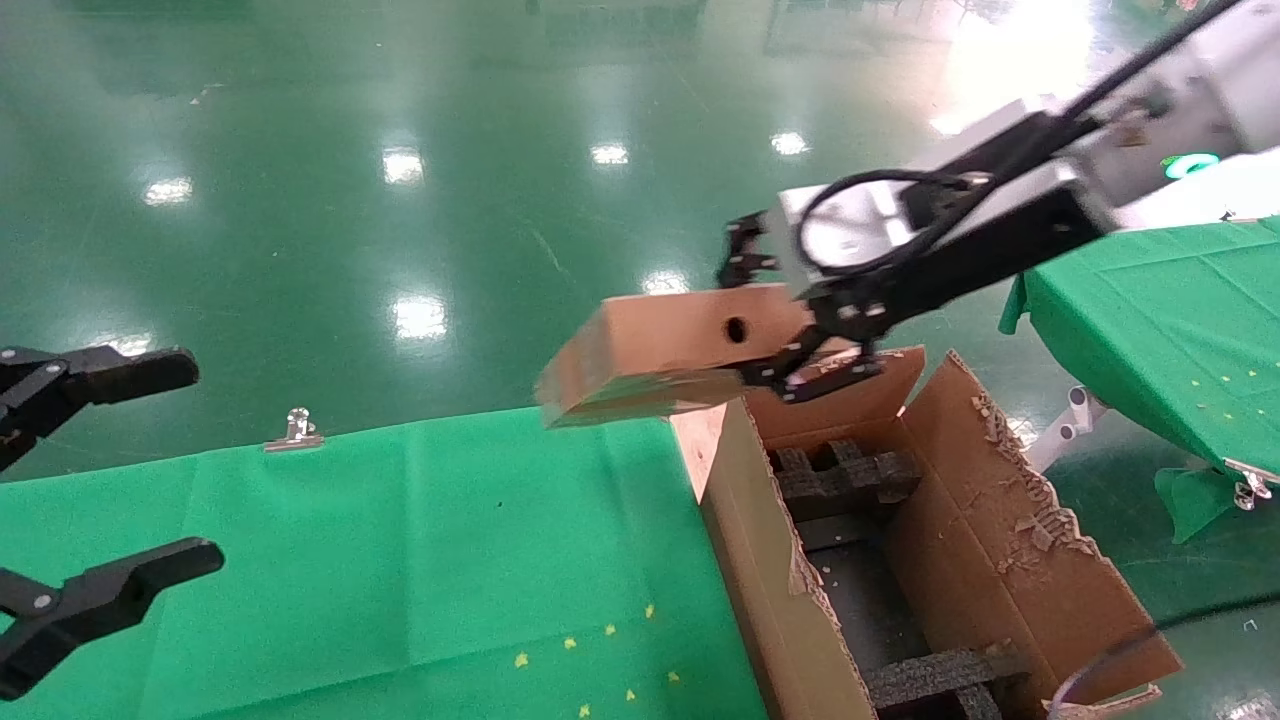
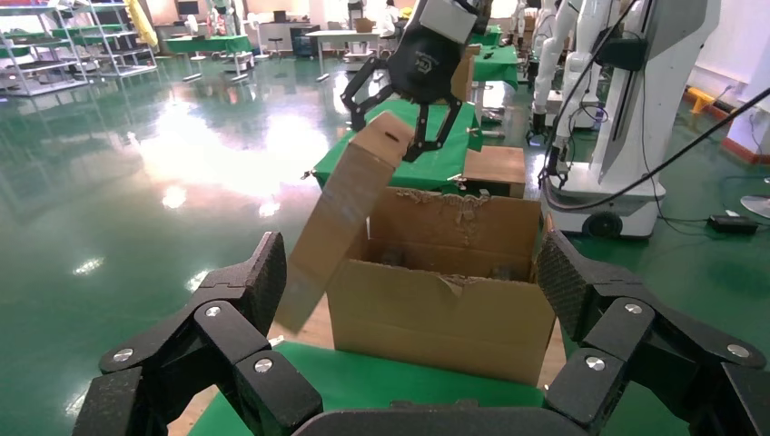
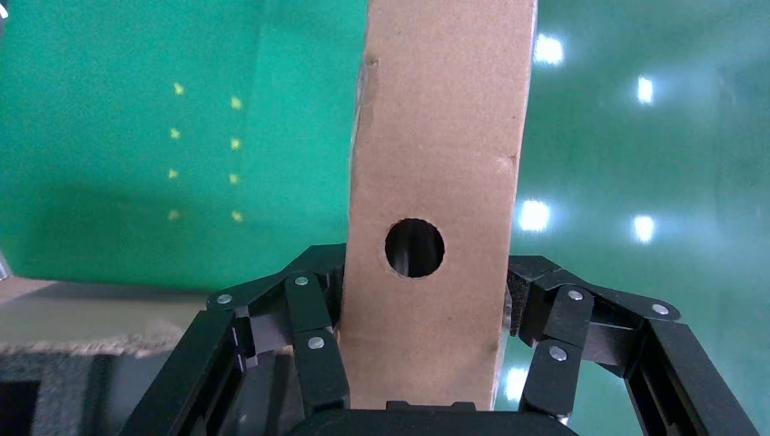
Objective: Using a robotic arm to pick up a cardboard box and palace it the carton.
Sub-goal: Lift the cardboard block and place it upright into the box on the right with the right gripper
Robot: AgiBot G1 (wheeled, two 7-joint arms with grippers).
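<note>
Nearest the head camera, at far left, the left gripper (image 1: 95,490) hangs over the edge of the green cloth (image 1: 430,560), its black fingers (image 1: 120,375) spread wide apart and holding nothing. From its own wrist camera the same fingers (image 2: 241,300) stand parted, framing the scene beyond. A silver clip (image 1: 296,428) sits on the far edge of the cloth. Small yellow marks dot the cloth near its front.

Centre: the box (image 1: 665,350) is off the table, held in the air above the cloth's right end and beside the far-left corner of the carton (image 1: 770,590). It is tilted, its free end lower and toward the left. A round hole (image 1: 736,329) shows in its narrow side.

Right: the right gripper (image 1: 795,325) is clamped on the box's end, fingers (image 3: 313,341) pressing both broad faces, as its wrist camera confirms. The white arm (image 1: 1150,100) reaches in from upper right, with a green ring light (image 1: 1190,165). The carton stands open below, flaps torn, black foam (image 1: 850,480) inside. A second green-covered table (image 1: 1170,320) stands at far right.
</note>
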